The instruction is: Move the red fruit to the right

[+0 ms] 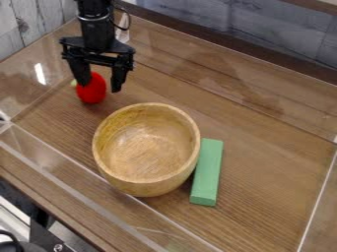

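wooden planks cover the tabletop [263,108], warm brown, with a grey wall at the upper left and a dark strip along the far right edge. from my camera the biggest thing standing about is the round wooden bowl [145,148], sitting in the middle of the near part of the table, its inside bare. a long green block [207,172] lies just beside it, on the right side of the picture, its length running away from me. black cables curl at the lower left corner.

my gripper [97,78] is at the upper left of the view, reaching down from the top, and i read its jaws as spread wide, released. the red fruit [91,90] is right there at the fingers, toward the left edge of the table and up and to the left of the bowl. part of it shows below and between the dark fingers; i can't tell from this angle whether either one touches it.

the table's left edge runs slanting past the fruit, fairly near. the bowl is the close obstacle on the fruit's near right. beyond the bowl and the block, the far and right parts of the planks give me broad open room.
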